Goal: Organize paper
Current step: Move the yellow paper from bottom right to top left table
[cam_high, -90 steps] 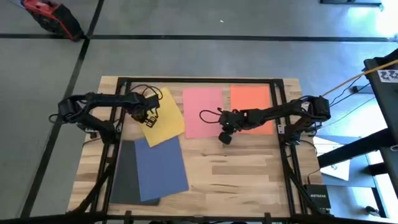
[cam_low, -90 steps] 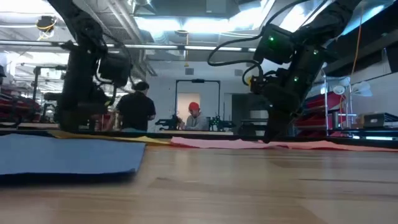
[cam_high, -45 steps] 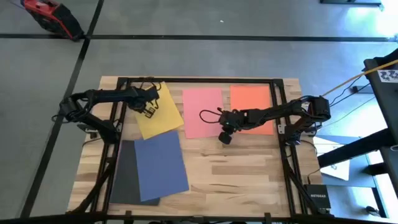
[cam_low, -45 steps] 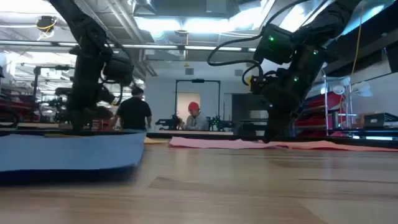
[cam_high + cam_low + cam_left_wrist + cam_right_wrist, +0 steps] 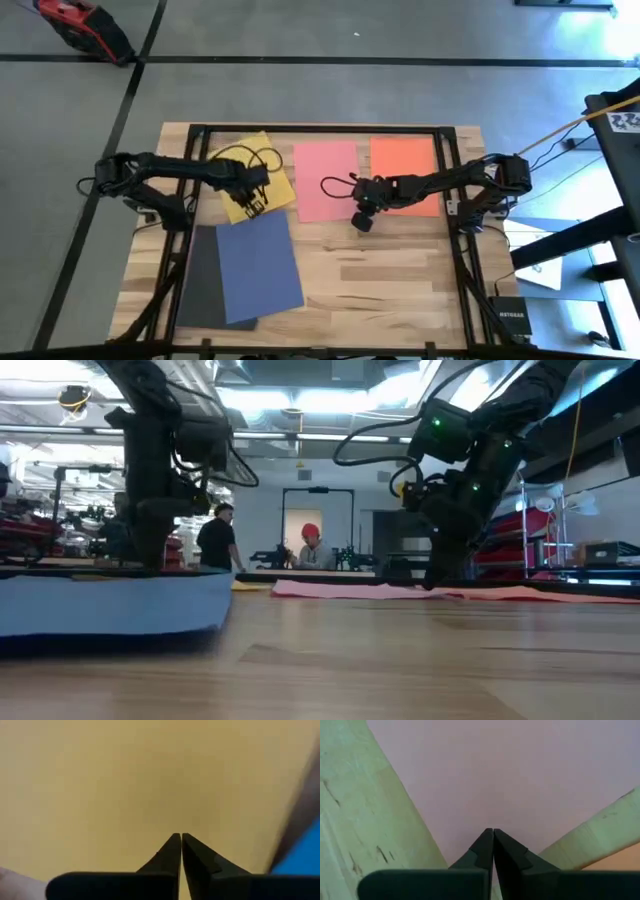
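At the table's [image 5: 380, 270] seven o'clock a black sheet [image 5: 200, 275] lies mostly under a dark blue sheet [image 5: 258, 265], both tilted off square. Just above them, toward ten o'clock, the yellow sheet [image 5: 250, 170] sits skewed, its lower corner meeting the blue one's top edge. The left gripper [image 5: 254, 198] presses down on the yellow sheet's lower part; its wrist view shows the two fingers [image 5: 172, 851] closed tip to tip against yellow paper, holding nothing between them. At twelve o'clock the pink sheet [image 5: 326, 180] lies square, with the orange sheet [image 5: 403, 170] beside it toward one o'clock. The right gripper [image 5: 361, 222] rests at the pink sheet's lower right corner, fingers [image 5: 487, 847] likewise pinched together on the paper, pinning it rather than grasping it. The step in hand looks like sliding the yellow sheet into line with the row. Next, that calls for steady downward pressure and a turning drag to square yellow beside pink without buckling it or nudging the blue sheet.
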